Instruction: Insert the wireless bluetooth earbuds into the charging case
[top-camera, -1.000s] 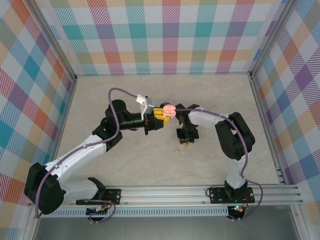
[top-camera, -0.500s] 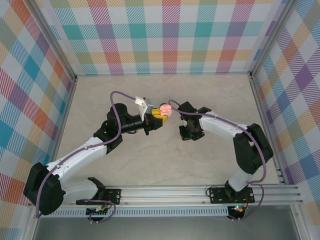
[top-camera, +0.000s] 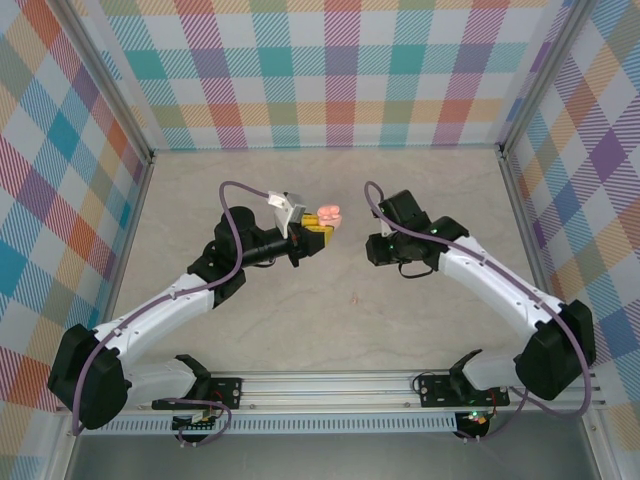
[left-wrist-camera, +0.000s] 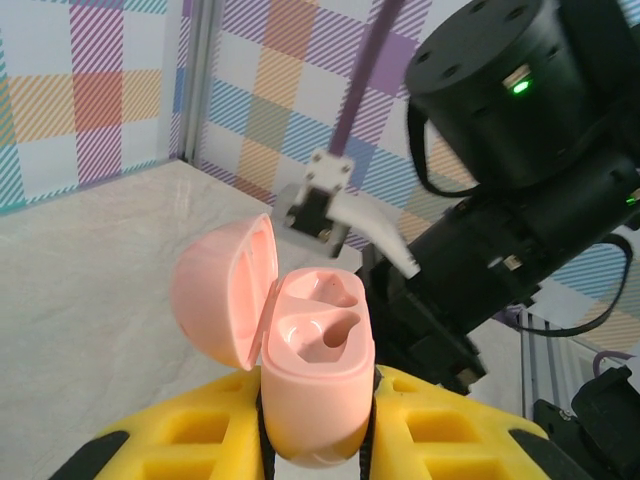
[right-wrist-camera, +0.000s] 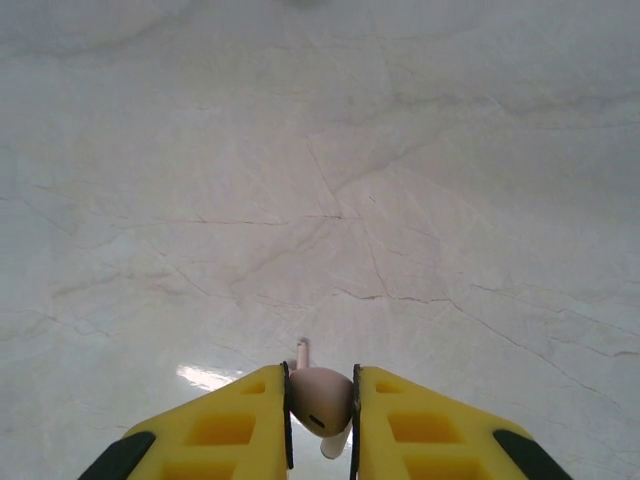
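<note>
The left pincer (top-camera: 320, 231) grips the pink case (left-wrist-camera: 318, 395), its lid (left-wrist-camera: 225, 290) open, above the worktop (right-wrist-camera: 320, 150). The right pincer (right-wrist-camera: 320, 412) pinches one pink earbud (right-wrist-camera: 320, 398), apart from the case.

Plaid walls (top-camera: 340, 70) enclose a pale marble tabletop (top-camera: 300, 330).
</note>
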